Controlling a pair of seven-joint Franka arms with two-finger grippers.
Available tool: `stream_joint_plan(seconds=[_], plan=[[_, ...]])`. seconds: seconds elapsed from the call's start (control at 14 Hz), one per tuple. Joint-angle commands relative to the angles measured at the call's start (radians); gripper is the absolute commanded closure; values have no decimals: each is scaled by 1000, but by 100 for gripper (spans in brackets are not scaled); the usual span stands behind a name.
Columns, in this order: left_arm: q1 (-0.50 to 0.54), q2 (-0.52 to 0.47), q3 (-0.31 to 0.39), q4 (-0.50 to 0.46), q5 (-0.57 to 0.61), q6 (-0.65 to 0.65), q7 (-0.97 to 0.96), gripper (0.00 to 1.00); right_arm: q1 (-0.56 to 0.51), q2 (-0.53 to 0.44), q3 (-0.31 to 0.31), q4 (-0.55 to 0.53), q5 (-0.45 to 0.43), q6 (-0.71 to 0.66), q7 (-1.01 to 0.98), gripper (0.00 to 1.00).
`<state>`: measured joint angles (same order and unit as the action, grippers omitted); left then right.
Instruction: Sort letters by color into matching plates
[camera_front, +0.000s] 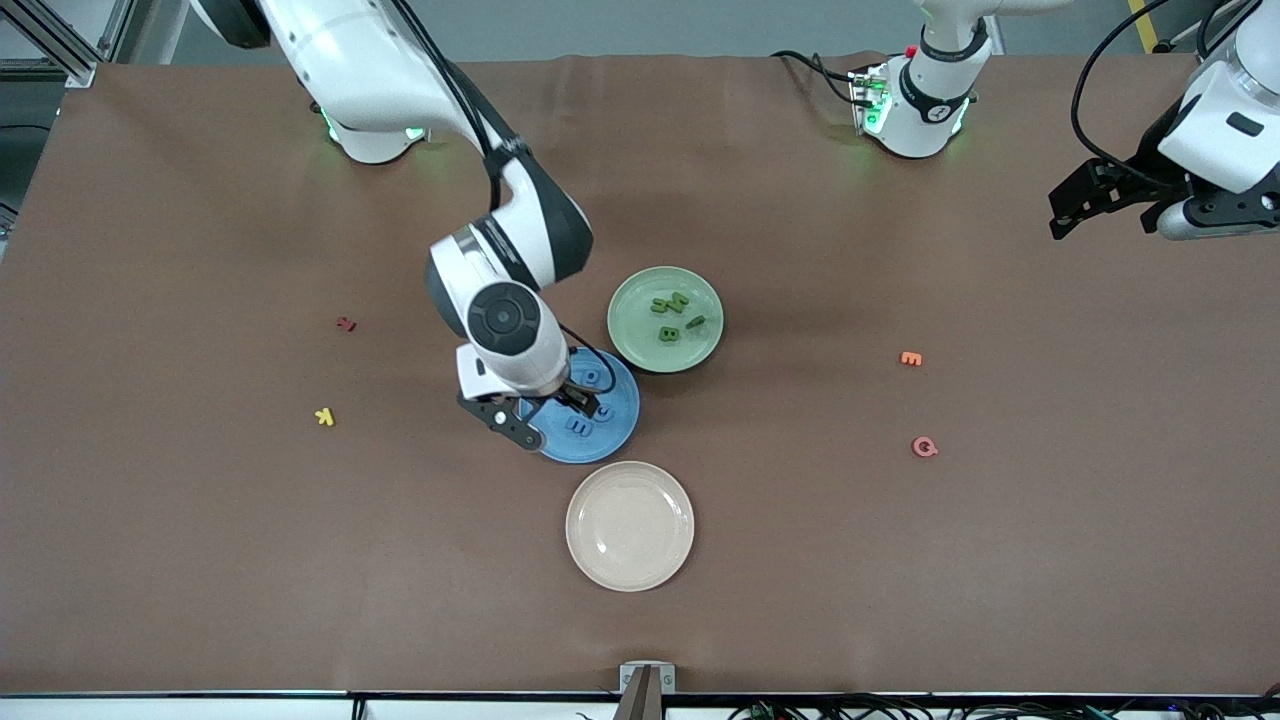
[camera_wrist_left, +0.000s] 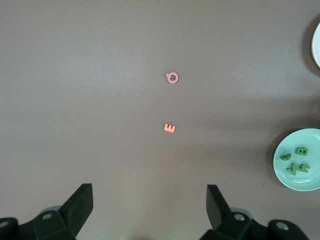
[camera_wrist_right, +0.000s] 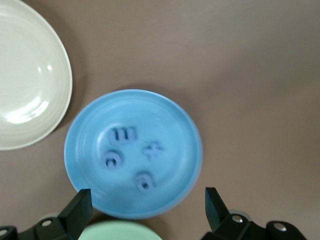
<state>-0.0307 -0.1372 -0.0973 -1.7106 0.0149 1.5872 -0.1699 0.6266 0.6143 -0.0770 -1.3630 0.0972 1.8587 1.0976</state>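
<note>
Brown matting covers the whole table (camera_front: 200, 560). Over the round glossy blue plate (camera_front: 622, 420) hangs the right gripper (camera_front: 545, 410), its two black fingers spread wide apart with nothing between them. Four small blue foam letters (camera_wrist_right: 122, 135) lie flat inside that plate, seen clearly in the right wrist view. Just beside the blue plate, farther from the front camera, sits the round pale green plate (camera_front: 640, 345), holding four green foam letters (camera_front: 669, 334). Nearer the front camera lies a round beige plate (camera_front: 630, 526). A red letter (camera_front: 346, 324) and a yellow letter (camera_front: 324, 417) lie toward the right arm's end. An orange letter (camera_front: 910, 358) and a pink letter (camera_front: 924, 447) lie toward the left arm's end. At that end the left gripper (camera_front: 1075, 205) waits in the air, fingers parted and holding nothing.
</note>
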Motion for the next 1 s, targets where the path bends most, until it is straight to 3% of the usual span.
stream_joint_plan(seconds=[0.0, 0.36, 0.57, 0.79, 0.93], plan=[[3, 4, 1, 6, -3, 8, 10, 0, -31, -163, 10, -76, 3, -107, -38, 0], [5, 2, 2, 6, -3, 5, 15, 0, -177, -430, 10, -149, 4, -355, -339, 0], [6, 2, 4, 5, -3, -1, 15, 0, -319, -565, 8, -231, -4, -378, -633, 0], [5, 2, 5, 5, -3, -6, 15, 0, -430, -604, 8, -237, -83, -368, -859, 0], [6, 1, 5, 3, -3, -13, 17, 0, -516, -608, 8, -235, -86, -343, -988, 0]])
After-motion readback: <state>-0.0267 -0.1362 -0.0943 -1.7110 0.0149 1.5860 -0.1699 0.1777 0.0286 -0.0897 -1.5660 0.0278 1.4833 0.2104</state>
